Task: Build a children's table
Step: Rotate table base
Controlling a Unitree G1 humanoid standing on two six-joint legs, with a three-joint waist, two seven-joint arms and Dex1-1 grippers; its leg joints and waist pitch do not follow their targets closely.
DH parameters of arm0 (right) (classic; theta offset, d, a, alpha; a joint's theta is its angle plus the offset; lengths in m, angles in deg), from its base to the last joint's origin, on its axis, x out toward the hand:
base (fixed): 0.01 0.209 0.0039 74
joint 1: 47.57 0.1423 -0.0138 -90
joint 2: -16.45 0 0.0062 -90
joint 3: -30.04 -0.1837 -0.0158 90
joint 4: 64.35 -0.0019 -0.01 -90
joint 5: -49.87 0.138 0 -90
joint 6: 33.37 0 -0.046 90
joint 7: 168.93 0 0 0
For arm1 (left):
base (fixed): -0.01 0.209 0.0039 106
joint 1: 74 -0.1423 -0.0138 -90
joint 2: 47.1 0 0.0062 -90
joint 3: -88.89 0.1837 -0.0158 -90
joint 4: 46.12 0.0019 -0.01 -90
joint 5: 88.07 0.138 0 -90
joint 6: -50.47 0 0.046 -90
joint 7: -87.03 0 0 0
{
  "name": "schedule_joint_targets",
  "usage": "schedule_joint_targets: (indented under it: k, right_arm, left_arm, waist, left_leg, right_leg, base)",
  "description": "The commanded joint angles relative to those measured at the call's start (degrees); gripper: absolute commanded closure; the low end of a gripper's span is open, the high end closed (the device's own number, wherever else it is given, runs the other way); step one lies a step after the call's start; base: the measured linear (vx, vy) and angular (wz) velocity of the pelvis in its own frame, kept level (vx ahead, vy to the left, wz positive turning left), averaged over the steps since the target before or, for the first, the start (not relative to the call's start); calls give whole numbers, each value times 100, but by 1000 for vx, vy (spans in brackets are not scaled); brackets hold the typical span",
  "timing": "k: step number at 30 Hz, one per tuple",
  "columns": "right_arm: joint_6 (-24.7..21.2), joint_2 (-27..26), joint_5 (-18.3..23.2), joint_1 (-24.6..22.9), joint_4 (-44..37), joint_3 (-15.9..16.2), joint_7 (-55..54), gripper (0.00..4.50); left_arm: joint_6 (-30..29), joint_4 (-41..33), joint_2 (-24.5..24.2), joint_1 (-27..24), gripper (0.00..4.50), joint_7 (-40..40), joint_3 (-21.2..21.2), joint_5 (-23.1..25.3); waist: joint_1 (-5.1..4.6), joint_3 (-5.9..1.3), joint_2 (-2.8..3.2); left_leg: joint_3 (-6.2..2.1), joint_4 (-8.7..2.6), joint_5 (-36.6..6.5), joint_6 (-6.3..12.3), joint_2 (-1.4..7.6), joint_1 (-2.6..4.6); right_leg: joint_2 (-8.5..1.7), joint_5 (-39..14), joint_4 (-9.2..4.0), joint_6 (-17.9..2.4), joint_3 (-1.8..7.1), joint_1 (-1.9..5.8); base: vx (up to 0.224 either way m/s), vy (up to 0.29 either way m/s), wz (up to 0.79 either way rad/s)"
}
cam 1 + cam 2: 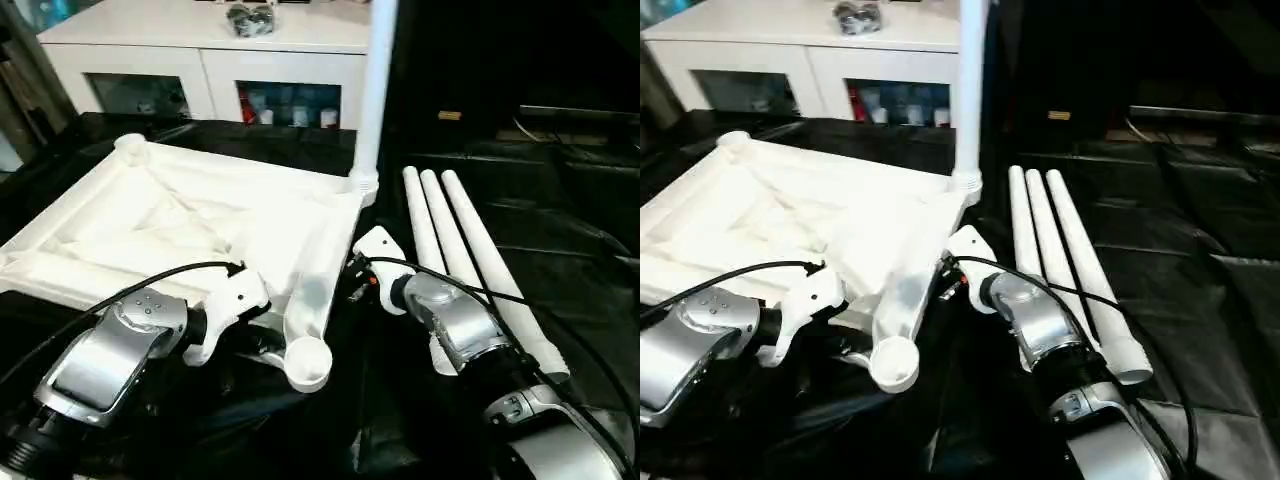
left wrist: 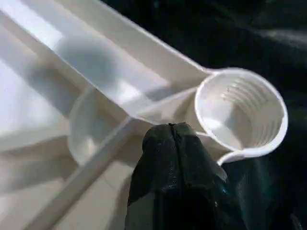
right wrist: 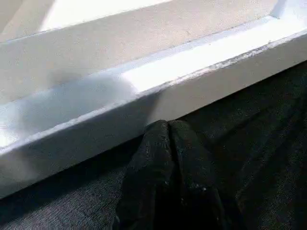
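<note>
The children's table's white tabletop (image 1: 180,230) lies upside down on black cloth, ribbed underside up. One white leg (image 1: 375,90) stands upright in its far right corner socket. Three more legs (image 1: 470,250) lie side by side on the cloth to the right. My left gripper (image 2: 171,129) is shut and empty, its tip just short of the tabletop's near right corner socket (image 2: 240,112), which is open and threaded inside. My right gripper (image 3: 168,125) is shut with nothing in it, its tip at the foot of the tabletop's right side wall (image 3: 158,96).
A white cabinet (image 1: 210,60) with glass doors stands behind the tabletop, with a small dark object on top. Black cloth (image 1: 560,200) covers the whole work surface. The lying legs rest close beside my right forearm (image 1: 460,325).
</note>
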Motion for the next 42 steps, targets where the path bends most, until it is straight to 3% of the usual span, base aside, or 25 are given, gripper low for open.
schedule_joint_targets:
  k: [1, 4, 5, 9, 11, 14, 17, 22, 27, 30, 32, 42]
  right_arm:
    - [113, 68, -12, 131, 3, -5, 65, 450]
    - [153, 112, -34, 170, 71, 0, 78, 450]
    - [154, 113, -35, 170, 72, 0, 78, 450]
    - [202, 123, -67, 216, 163, -10, 70, 450]
    - [216, 96, -67, 244, 201, -13, 59, 450]
    - [243, 50, -67, 275, 260, -6, 27, 450]
    - [301, -66, -43, 351, 388, -16, -49, 450]
    - [412, -214, -6, 473, 643, -46, -109, 450]
    - [553, -372, 13, 602, 935, -78, -134, 450]
    - [613, -458, -8, 691, 1069, -58, -165, 450]
    - [660, -512, -16, 761, 1159, -52, -180, 450]
    - [830, -596, -64, 898, 1412, -51, -170, 450]
  left_arm:
    - [43, -17, -256, 147, 408, -126, -124, -43]
    - [195, 154, -453, 227, 403, -171, -101, 86]
    - [201, 161, -457, 229, 376, -171, -100, 92]
    - [779, 768, -812, 303, 352, -217, 207, 621]
    - [1036, 1117, -791, 372, 387, -156, 336, 744]
    - [1229, 1478, -731, 454, 395, -107, 461, 858]
    - [1462, 1892, -754, 561, 431, -151, 702, 1083]
    - [1440, 1827, -882, 539, 447, -738, 845, 979]
    - [1214, 1481, -763, 479, 447, -1207, 828, 467]
    - [1046, 1192, -641, 405, 447, -1282, 826, 278]
    - [1016, 1073, -512, 354, 447, -1239, 832, 255]
    - [1001, 1013, -126, 383, 447, -935, 764, 202]
  waist:
    - [7, -353, 12]
    - [19, -358, 19]
    - [16, -364, 21]
    - [16, -378, 17]
    - [23, -381, 30]
    - [30, -390, 37]
    - [37, -386, 51]
    - [-5, -372, 49]
    - [-48, -395, 68]
    - [-56, -406, 39]
    - [-56, -396, 24]
    - [-60, -386, 26]
  left_leg:
    - [-169, -419, -1095, -58, 304, 147]
    - [-172, -410, -961, -48, 302, 134]
    - [-167, -403, -914, -40, 298, 132]
    - [-169, -393, -831, 17, 288, 123]
    - [-169, -393, -816, 2, 298, 130]
    - [-165, -391, -820, -25, 297, 135]
    - [-168, -402, -951, -91, 304, 143]
    - [-182, -414, -1110, -144, 311, 132]
    - [-175, -402, -907, -111, 316, 127]
    - [-160, -378, -712, 1, 308, 103]
    - [-160, -372, -696, 81, 310, 94]
    - [-156, -378, -801, 57, 312, 112]
  right_leg:
    - [-453, -709, -408, -1349, 281, 200]
    - [-457, -637, -386, -1330, 280, 206]
    - [-446, -550, -380, -1334, 278, 202]
    - [-443, -419, -370, -1291, 274, 205]
    - [-452, -345, -365, -1329, 275, 201]
    - [-451, -244, -344, -1377, 271, 202]
    - [-463, -251, -351, -1391, 274, 200]
    - [-494, -543, -371, -1434, 285, 208]
    - [-473, -97, -307, -1569, 265, 216]
    - [-478, 188, -287, -1639, 266, 240]
    - [-491, 96, -305, -1643, 268, 243]
    - [-468, -181, -328, -1554, 271, 224]
  base:
    - [0, 0, 0]
    - [0, 0, 0]
    - [0, 0, 0]
    - [0, 0, 0]
    - [0, 0, 0]
    - [0, 0, 0]
    - [0, 0, 0]
    - [0, 0, 0]
    - [0, 0, 0]
    - [0, 0, 0]
    - [0, 0, 0]
    - [0, 0, 0]
